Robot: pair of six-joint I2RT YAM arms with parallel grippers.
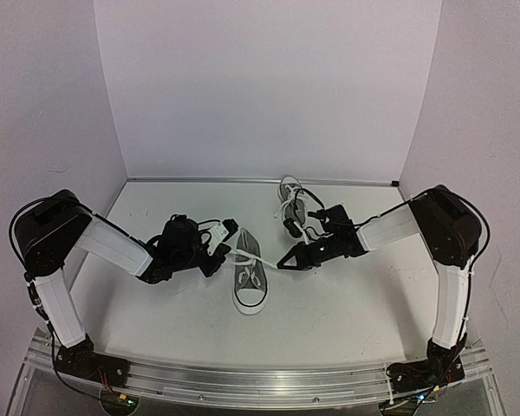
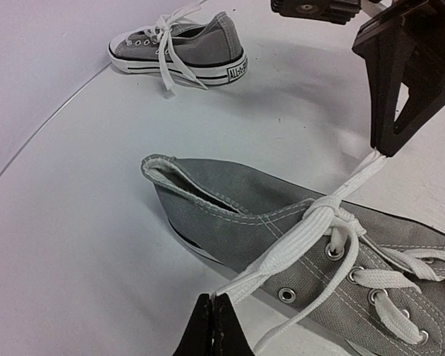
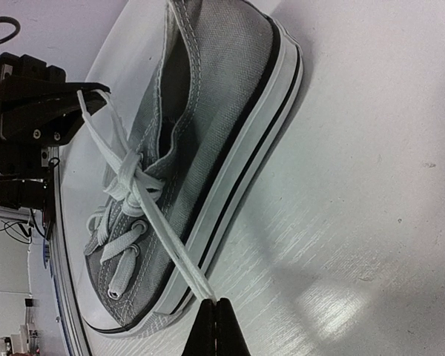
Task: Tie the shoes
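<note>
Table [image 1: 355, 303]: white, with two grey shoes on it, both upright on their soles.
Near shoe [image 1: 250, 279]: in the middle, between the two arms. Its long axis runs near to far, white toe cap pointing at the arm bases, heel toward the back wall.
Far shoe [image 1: 292, 201]: behind the right arm, close to the back wall. The toe looks to point away from the bases, and I cannot tell whether its laces are tied.
Left gripper [image 1: 231, 253]: just beside the near shoe's left flank at the ankle opening, jaws pinched tight on one loop of the bow.
Right gripper [image 1: 285, 262]: off the right flank, a touch further out than the left, jaws clamped on the other loop of the bow.
Lace [image 2: 282, 256]: taut to left and right, running across the shoe's long axis.
Knot [image 2: 328, 210]: a bow at the top eyelets, between the two grips.
Next call: my read is that the knot lies inboard of both jaws, so the pull goes straight outward, each arm to its own side. Loops already made.
</note>
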